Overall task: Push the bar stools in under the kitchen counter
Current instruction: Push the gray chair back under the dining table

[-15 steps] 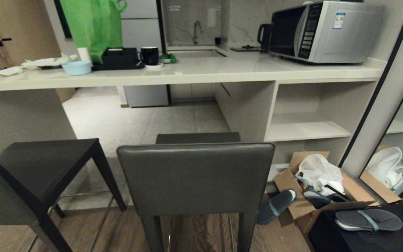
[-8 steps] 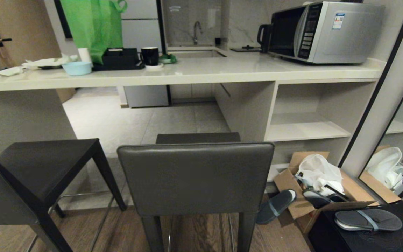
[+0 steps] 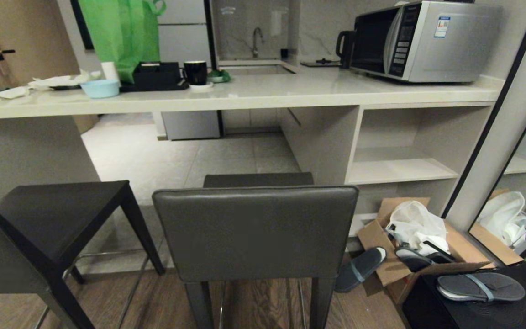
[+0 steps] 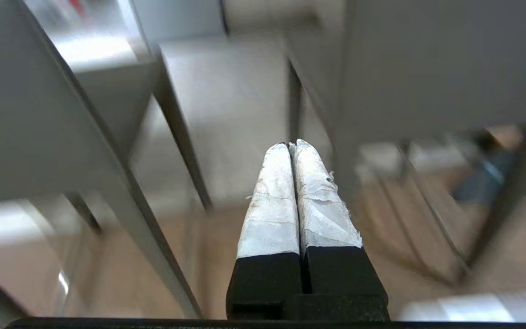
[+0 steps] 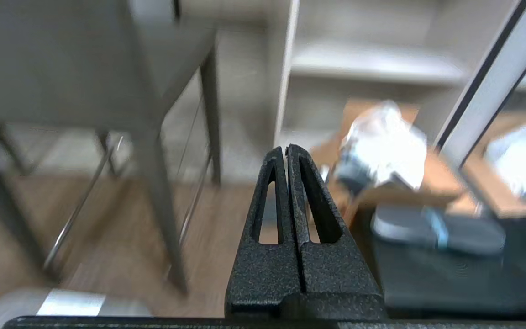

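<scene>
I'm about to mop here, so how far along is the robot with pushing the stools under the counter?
Nothing looks done: both bar stools stand out from the kitchen counter. In hand: nothing. The left gripper and right gripper, jaws shut, touch neither. Both pushes remain.

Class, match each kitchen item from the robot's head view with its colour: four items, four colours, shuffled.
Items:
1. bag
2. small bowl
3. mug
4. microwave

Colours:
A. black
B. silver
C. green
D. pale blue

Pairs: 1-C, 2-D, 3-A, 4-B. All four are on the kitchen counter.
</scene>
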